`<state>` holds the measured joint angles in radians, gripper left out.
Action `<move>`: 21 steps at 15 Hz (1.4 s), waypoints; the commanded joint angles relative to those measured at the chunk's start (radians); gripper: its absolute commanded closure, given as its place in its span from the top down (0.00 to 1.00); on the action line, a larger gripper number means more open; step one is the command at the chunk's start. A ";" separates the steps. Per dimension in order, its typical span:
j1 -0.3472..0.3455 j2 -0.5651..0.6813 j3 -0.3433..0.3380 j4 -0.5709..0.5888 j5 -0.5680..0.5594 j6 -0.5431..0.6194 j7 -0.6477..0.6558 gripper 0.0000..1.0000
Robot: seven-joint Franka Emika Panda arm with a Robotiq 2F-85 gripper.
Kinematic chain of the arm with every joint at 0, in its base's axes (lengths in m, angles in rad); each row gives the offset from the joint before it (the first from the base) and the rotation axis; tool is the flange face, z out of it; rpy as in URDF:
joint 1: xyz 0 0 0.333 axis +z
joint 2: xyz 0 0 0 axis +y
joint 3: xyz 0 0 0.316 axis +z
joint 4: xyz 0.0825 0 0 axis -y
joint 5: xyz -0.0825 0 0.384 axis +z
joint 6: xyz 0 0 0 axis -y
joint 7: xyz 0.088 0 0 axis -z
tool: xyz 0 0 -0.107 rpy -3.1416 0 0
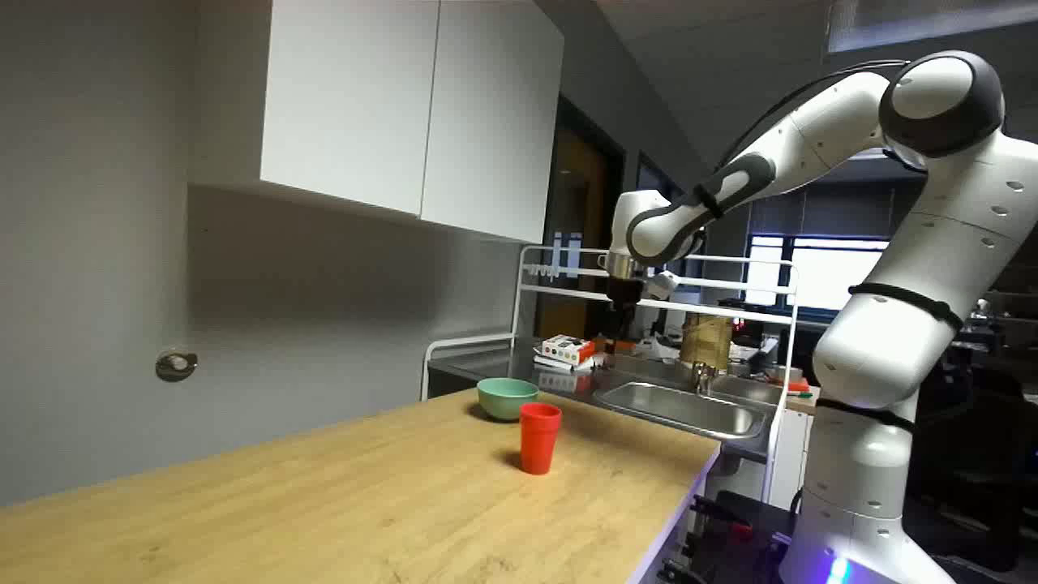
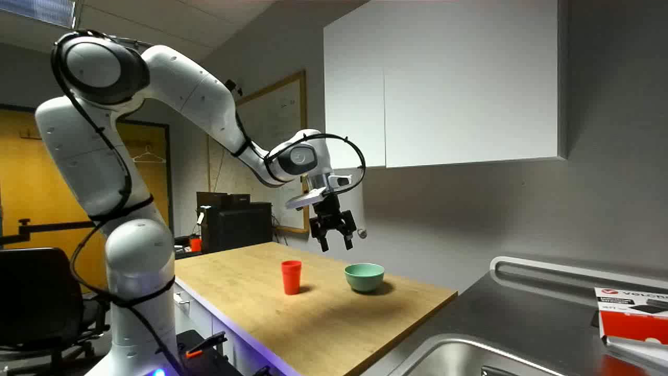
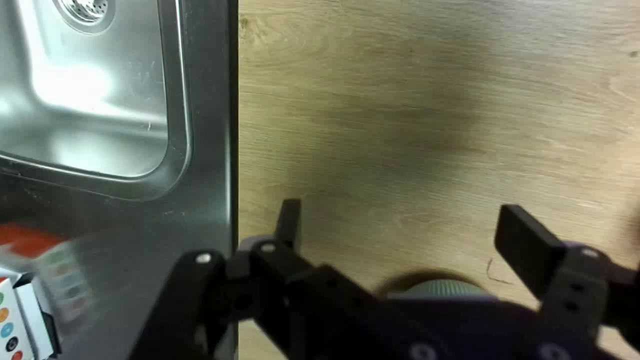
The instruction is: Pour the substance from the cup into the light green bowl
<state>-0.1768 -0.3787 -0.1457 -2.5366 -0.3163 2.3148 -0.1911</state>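
Observation:
The red-orange cup [image 1: 538, 442] stands upright on the wooden table; it also shows in an exterior view [image 2: 291, 279]. Its contents are not visible. The light green bowl [image 1: 507, 400] sits on the table near the wall, apart from the cup; it also shows in an exterior view [image 2: 364, 278]. In the wrist view only a ribbed edge of the bowl [image 3: 447, 288] shows, the rest hidden behind the gripper body. My gripper [image 2: 337, 246] is open and empty, high above the table and the bowl. In the wrist view the fingers [image 3: 400, 215] are wide apart with bare wood between them.
A metal sink [image 3: 175, 140] and dark counter [image 2: 543, 313] adjoin the table's end. A Velcro box [image 2: 631, 318] lies on the counter. White cabinets [image 1: 349, 105] hang on the wall above the table. A white rack [image 1: 519, 308] stands by the sink.

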 commanded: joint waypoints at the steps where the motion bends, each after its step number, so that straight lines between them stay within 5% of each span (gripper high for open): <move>1: 0.002 0.000 -0.001 0.001 0.000 -0.003 0.000 1.00; 11: 0.011 0.016 0.022 -0.001 -0.014 -0.003 0.019 1.00; 21: 0.141 0.079 0.215 -0.019 -0.123 -0.021 0.123 1.00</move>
<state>-0.0631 -0.3038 0.0254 -2.5650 -0.3890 2.3133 -0.1098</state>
